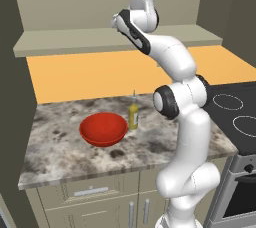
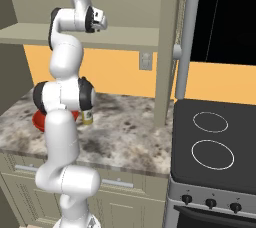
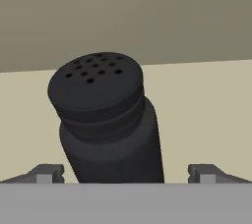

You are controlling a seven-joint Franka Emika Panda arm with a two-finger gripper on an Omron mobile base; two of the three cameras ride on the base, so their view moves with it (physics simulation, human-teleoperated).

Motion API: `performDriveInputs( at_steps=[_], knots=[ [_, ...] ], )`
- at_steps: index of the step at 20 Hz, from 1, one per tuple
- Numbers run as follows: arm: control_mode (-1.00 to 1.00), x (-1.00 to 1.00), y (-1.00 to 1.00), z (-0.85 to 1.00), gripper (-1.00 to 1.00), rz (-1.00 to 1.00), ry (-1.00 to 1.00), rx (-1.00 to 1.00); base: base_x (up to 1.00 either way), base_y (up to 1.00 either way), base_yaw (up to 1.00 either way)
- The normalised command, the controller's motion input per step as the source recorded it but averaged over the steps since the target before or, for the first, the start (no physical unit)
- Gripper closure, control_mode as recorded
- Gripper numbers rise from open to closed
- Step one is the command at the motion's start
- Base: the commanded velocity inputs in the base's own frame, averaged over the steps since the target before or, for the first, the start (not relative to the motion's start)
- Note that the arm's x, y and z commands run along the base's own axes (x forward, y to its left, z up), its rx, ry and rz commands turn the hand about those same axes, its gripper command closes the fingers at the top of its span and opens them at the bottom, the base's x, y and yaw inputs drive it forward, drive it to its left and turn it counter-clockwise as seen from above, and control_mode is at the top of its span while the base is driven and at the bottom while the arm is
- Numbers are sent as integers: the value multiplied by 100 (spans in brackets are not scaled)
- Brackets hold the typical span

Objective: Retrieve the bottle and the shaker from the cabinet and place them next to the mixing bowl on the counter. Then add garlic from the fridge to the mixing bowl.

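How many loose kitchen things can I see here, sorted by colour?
Red: 1, the mixing bowl on the counter.
Yellow: 1, the bottle beside it.
Black: 1, the shaker on the cabinet shelf, between the open gripper tips.
Total: 3.

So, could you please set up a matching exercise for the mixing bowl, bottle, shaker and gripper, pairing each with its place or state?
Things:
1. mixing bowl
2. bottle
3. shaker
4. gripper

Places or states:
A. on the cabinet shelf, between the fingers
B. open, not yet closed on anything
C. red, on the counter
D. upright on the counter beside the bowl

Pairs: 1-C, 2-D, 3-A, 4-B
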Motion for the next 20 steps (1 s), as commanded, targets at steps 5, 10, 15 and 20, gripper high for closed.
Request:
performDriveInputs(
  at_steps=[5,10,15,20],
  knots=[
    [-100,15,0,0,-100,0,1,0,0,0,0],
    [-100,0,0,0,100,0,0,0,0,0,0],
    [-100,0,0,0,100,0,0,0,0,0,0],
    [-100,-68,11,-1,100,5,0,0,0,0,0]
  ],
)
